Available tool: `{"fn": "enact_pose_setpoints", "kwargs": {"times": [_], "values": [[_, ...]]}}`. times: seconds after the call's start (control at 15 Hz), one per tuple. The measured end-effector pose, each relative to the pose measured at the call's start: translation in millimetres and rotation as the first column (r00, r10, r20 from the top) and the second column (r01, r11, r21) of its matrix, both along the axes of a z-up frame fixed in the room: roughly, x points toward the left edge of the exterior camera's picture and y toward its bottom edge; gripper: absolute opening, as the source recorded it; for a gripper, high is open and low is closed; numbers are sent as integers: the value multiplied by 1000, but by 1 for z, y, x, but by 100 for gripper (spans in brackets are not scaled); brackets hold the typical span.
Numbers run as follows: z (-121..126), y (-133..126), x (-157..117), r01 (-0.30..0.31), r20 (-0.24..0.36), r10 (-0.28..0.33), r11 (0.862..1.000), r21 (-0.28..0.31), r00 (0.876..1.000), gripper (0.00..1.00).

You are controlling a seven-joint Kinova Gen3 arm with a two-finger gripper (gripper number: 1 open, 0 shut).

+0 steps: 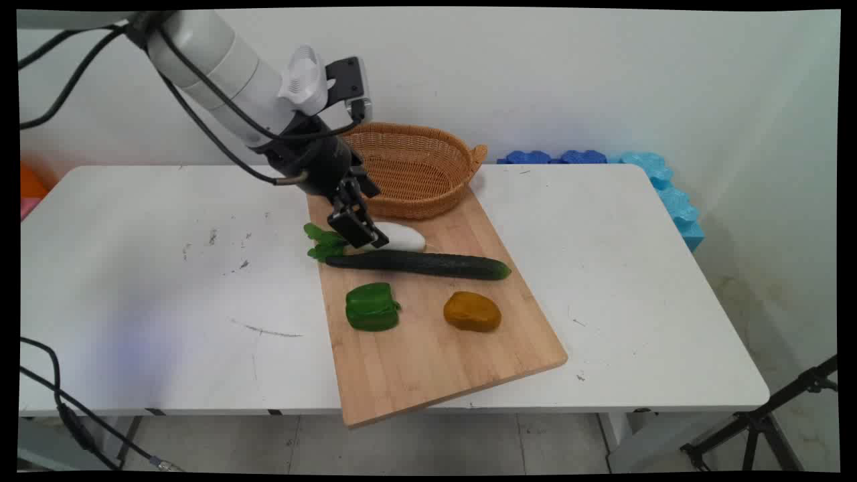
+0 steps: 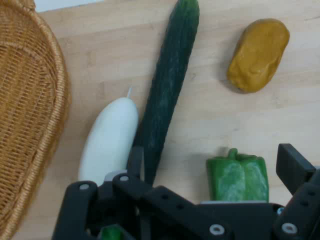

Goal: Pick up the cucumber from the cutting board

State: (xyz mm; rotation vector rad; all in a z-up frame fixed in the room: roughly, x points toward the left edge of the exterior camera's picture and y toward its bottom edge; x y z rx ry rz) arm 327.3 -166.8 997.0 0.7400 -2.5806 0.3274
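We see the black two-finger end effector (image 1: 359, 231), fingers apart and empty, hovering over the leafy end of the white radish (image 2: 107, 140), whose long axis runs straight ahead of it, just beside the long dark green cucumber (image 2: 167, 90) on the wooden cutting board (image 1: 428, 348).

Lab: tripod (image 1: 756, 422), foam mats (image 1: 643, 174), bare wall.

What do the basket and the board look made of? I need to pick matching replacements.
The basket looks like woven wicker or rattan, matte tan: its interlaced strands show plainly in the hand view. The board looks like light bamboo or wood with a smooth finish, with parallel glued strips and grain lines running along it. Neither can be confirmed by sight alone.
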Motion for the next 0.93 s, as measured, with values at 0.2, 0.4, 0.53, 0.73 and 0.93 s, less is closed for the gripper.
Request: {"fn": "enact_pose_setpoints", "kwargs": {"times": [0.2, 0.4, 0.53, 0.73, 0.93], "values": [[-1, -12, -8, 8, 22, -8, 1000, 0, 1000, 100], [-11, -30, -24, 8, 54, -8, 1000, 3, 998, 100], [-22, -42, -35, 10, 77, -10, 1000, 9, 997, 100], [-43, -59, -52, 31, 115, -33, 999, 19, 993, 100], [-65, -73, -68, 68, 145, -71, 997, 27, 987, 100]]}}
